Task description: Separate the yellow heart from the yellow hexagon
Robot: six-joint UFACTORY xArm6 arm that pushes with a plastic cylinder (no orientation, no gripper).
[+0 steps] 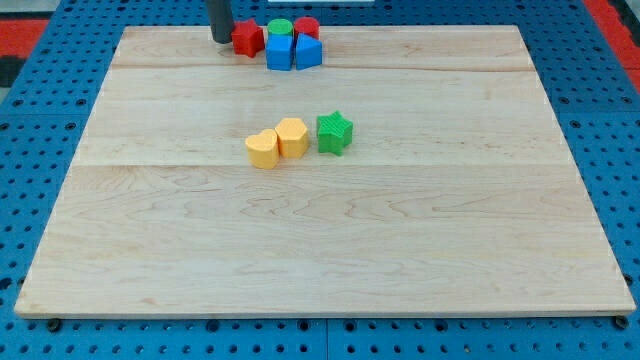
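Item: yellow pair at mid-board, not yet separated; task judged unstarted.

Pale wooden table top (480, 250), set on a blue pegboard surface. Yellow plastic heart block (262, 148) and yellow plastic hexagon block (292, 136) lie side by side, touching, just left of centre; heart on the view's left, hexagon on its right. Green plastic star block (335, 132) just beside the hexagon's right. At the view's top edge, a cluster: red star-like block (248, 38), green round block (280, 27), red round block (307, 27), two blue blocks (280, 52) (309, 51), shapes unclear. My tip (221, 40), a bare dark rod that holds nothing, rests just left of the red star-like block, well apart from the yellow pair. Remaining: travel down to the pair, then push one yellow block away.
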